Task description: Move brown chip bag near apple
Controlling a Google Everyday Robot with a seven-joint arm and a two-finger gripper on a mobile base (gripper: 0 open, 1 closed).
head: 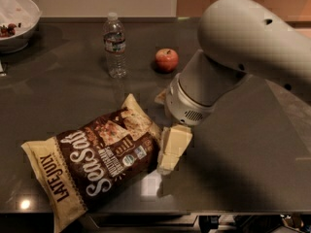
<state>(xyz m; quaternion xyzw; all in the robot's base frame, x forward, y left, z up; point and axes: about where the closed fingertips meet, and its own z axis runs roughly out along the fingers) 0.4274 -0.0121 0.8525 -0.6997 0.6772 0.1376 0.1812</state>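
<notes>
Camera view: brown chip bag (97, 164) lies flat at near-left of bench (63, 96), label up, one cream end twd near-left edge, other end pointing far-right. End effector (171, 154) sits low at bag's right edge, prob. touching it; it's open. Arm (233, 57) comes in from far right. Apple (166, 59) sits farther back, well apart from bag, w/ water bottle (115, 45) upright to its left. White bowl (19, 21) at far-left corner.
</notes>
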